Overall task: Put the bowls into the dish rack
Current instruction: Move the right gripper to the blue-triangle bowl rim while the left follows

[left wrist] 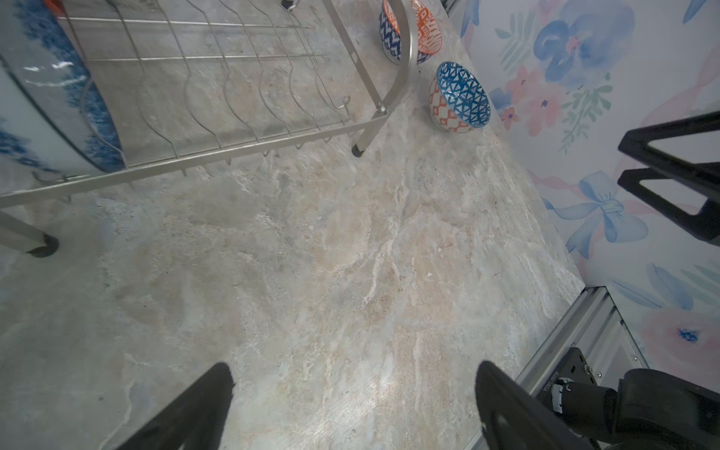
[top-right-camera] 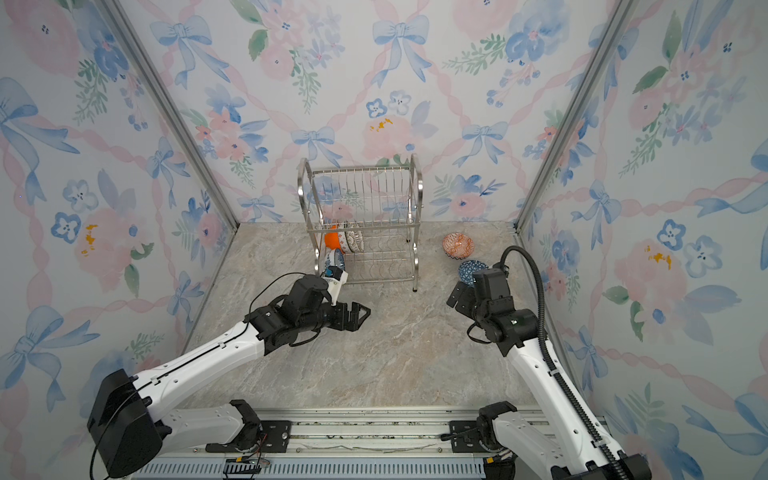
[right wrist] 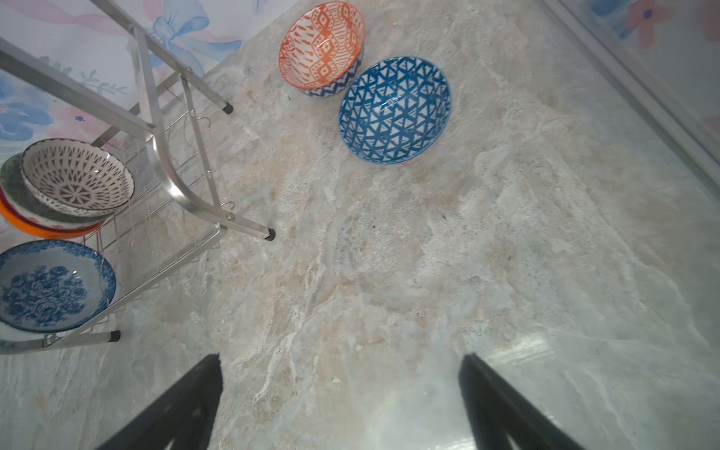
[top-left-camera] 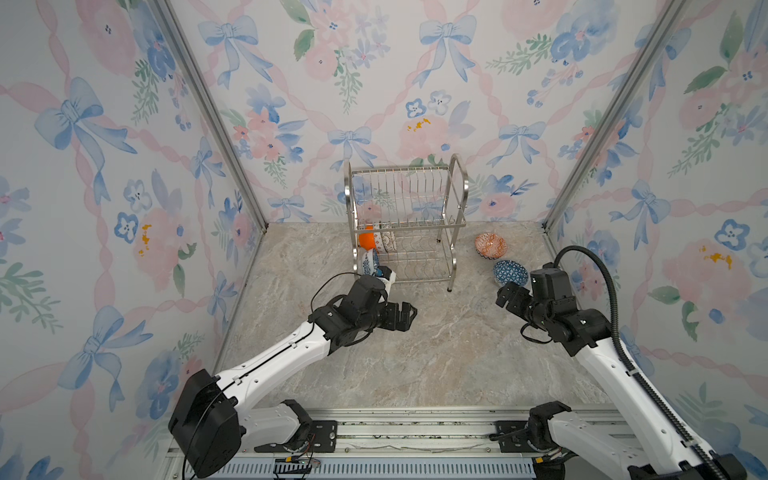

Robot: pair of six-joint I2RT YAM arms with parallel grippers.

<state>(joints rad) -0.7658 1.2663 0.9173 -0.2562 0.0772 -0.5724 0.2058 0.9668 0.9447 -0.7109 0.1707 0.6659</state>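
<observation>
Steel wire dish rack [top-left-camera: 463,187] [top-right-camera: 417,187] stands at the back of the marble table [top-left-camera: 415,353], near the rear wall. Four bowls sit on edge at the left end of its lower tier. The orange bowl [top-left-camera: 366,240] [right wrist: 46,233], the green bowl [right wrist: 17,191] and the lattice bowl [top-left-camera: 389,240] [right wrist: 76,177] lean close together towards the back. The floral bowl [top-left-camera: 370,262] [top-right-camera: 334,259] [right wrist: 50,286] stands alone in the front slots, by the rack's front left corner; the left wrist view shows it [left wrist: 46,97] behind the front rail [left wrist: 195,156].

Two bowls rest upright on the table to the right of the rack, apart from it. The red-patterned bowl [top-left-camera: 490,245] [top-right-camera: 458,244] [right wrist: 321,43] lies nearer the wall, and the triangle bowl [top-left-camera: 510,272] [left wrist: 461,93] [right wrist: 393,109] sits just in front of it, the two touching or nearly so.

The left gripper [top-left-camera: 401,316] [top-right-camera: 359,313] [left wrist: 352,374] hovers over bare table in front of the rack's left end, pointing to the right, jaws spread wide with nothing between them. The right gripper [top-left-camera: 505,296] [top-right-camera: 455,297] [right wrist: 341,358] hangs just in front of the triangle bowl, jaws likewise wide and empty; in the top right view the right wrist covers part of that bowl's near rim.
</observation>
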